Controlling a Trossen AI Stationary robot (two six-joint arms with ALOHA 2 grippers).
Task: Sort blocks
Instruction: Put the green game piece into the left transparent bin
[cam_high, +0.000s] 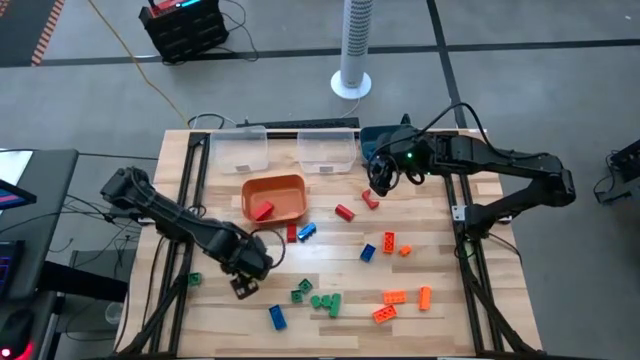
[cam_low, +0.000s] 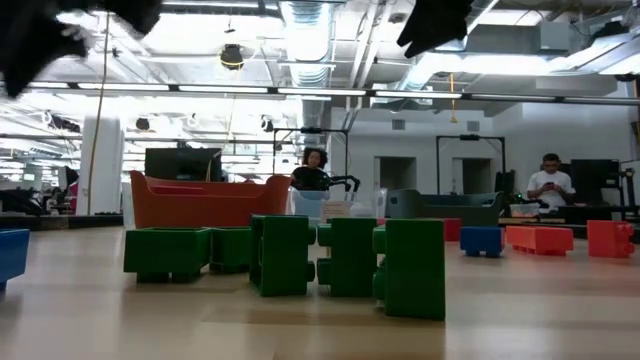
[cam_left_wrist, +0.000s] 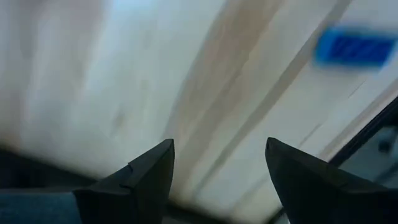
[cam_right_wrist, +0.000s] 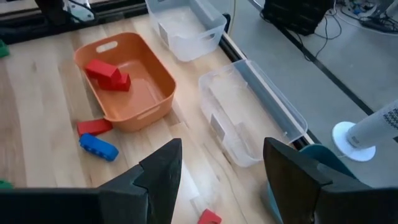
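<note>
left gripper points down at table, jaws apart, empty.

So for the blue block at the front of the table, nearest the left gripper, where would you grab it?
Come straight down on the blue block and pinch its two long sides. It lies flat and angled, apart from the green blocks, so its sides are free. The left gripper, open and empty, is closest; it would likely need turning to match.

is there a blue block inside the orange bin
No, the orange bin holds only a red block; a blue block lies on the table outside it.
</note>
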